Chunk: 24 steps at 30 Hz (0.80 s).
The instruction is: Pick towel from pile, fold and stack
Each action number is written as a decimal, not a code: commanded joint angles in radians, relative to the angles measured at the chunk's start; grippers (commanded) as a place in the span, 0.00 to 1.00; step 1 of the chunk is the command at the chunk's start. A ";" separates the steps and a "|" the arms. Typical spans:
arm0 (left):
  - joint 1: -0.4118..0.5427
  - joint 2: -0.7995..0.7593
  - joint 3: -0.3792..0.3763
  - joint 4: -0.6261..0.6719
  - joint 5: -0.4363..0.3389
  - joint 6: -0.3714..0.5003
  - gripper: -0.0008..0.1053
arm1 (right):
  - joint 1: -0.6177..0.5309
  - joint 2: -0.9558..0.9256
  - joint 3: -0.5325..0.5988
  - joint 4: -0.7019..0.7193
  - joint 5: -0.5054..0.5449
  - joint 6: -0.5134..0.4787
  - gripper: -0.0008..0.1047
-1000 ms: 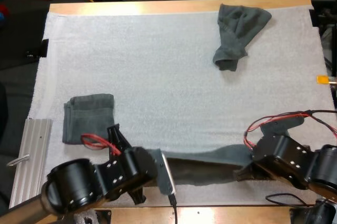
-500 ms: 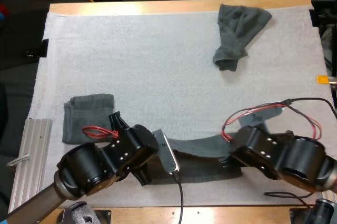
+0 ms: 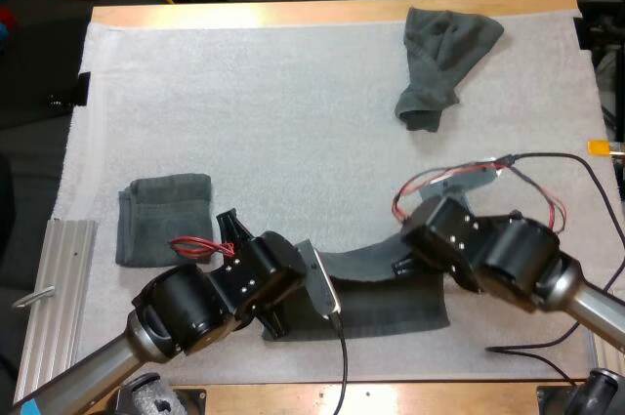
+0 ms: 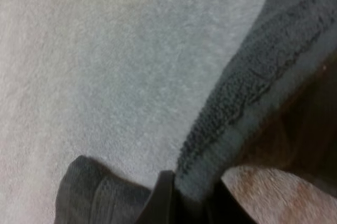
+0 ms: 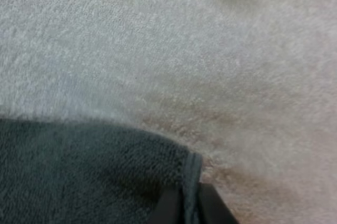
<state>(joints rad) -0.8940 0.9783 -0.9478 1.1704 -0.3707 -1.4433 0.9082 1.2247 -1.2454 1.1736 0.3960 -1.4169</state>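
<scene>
Currently, left gripper: jaws narrow, pinching a thick terry edge of the held towel; right gripper: jaws narrow, nipping its hemmed corner; the cloth sags between them at the near side of the mat; advice: carry both corners forward level and together, lay edge on edge, release only when aligned; material: dark grey-green looped pile, limp, stitched hem; mat white, nubbly; folded towel squared, near left; crumpled towel bunched, far right.

Towels, dark grey-green: 3. 1 folded towel, 1 crumpled towel, 1 stretched towel. Hands: 2, left hand, right hand. 1 white mat, 1 table, 1 ribbed metal rail.
</scene>
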 commanded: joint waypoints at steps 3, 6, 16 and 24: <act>0.048 0.012 -0.003 -0.056 -0.010 0.016 0.01 | -0.056 0.028 -0.002 -0.019 -0.070 -0.013 0.02; 0.101 0.034 0.000 -0.107 0.046 0.049 0.01 | -0.098 0.062 -0.002 -0.040 -0.111 -0.003 0.02; 0.264 0.177 0.000 -0.193 0.145 0.133 0.01 | -0.238 0.165 -0.002 -0.145 -0.256 0.055 0.02; 0.351 0.268 0.000 -0.289 0.227 0.170 0.01 | -0.310 0.257 -0.002 -0.233 -0.338 0.150 0.02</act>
<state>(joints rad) -0.5413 1.2500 -0.9468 0.8894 -0.1491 -1.2748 0.6039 1.4825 -1.2454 0.9433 0.0678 -1.2751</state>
